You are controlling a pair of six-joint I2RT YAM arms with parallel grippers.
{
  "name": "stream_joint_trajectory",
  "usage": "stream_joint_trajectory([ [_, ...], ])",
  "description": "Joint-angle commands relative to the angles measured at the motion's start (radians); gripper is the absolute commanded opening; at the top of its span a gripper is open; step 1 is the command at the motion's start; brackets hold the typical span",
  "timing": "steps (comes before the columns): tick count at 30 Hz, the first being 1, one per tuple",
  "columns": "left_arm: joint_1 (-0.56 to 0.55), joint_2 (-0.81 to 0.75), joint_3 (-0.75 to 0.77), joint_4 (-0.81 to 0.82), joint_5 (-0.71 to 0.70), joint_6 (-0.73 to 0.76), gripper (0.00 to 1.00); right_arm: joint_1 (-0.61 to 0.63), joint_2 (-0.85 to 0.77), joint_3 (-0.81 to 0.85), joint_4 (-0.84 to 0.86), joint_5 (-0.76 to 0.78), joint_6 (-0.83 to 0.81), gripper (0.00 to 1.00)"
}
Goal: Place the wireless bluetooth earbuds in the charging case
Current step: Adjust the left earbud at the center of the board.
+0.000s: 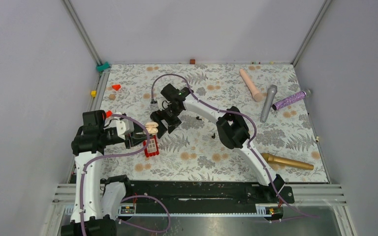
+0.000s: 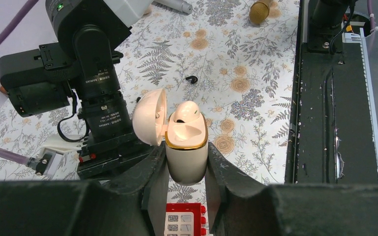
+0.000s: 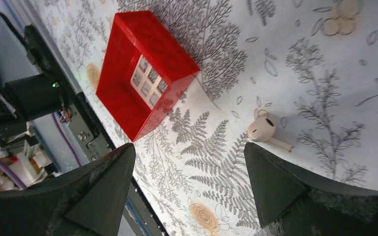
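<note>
Left pincer holds charging case, 1 earbud seated; other earbud, 4 o'clock of red block, awaits wide right pincer.

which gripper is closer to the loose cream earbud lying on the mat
Right. The right gripper hangs open over the earbud, which shows just past the tip of one finger. The left gripper is off to the side, shut on the charging case.

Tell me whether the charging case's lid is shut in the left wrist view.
No, the lid stands swung open beside the charging case, which is gripped in the left hand with its top exposed.
</note>
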Motion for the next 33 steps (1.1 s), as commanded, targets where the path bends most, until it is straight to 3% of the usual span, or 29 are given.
stream_joint_trajectory([
  [1,0.01,-0.011,-0.001,0.011,0.055,0.031,0.0,-0.003,-0.017,0.07,0.029,0.096,0.022,0.9],
  [18,0.02,0.047,0.034,-0.178,0.068,0.257,0.0,-0.007,0.047,0.065,0.012,0.136,0.043,0.88],
  [33,0.026,0.05,0.043,-0.236,0.074,0.32,0.0,0.046,-0.161,-0.284,0.169,0.091,0.089,0.86],
])
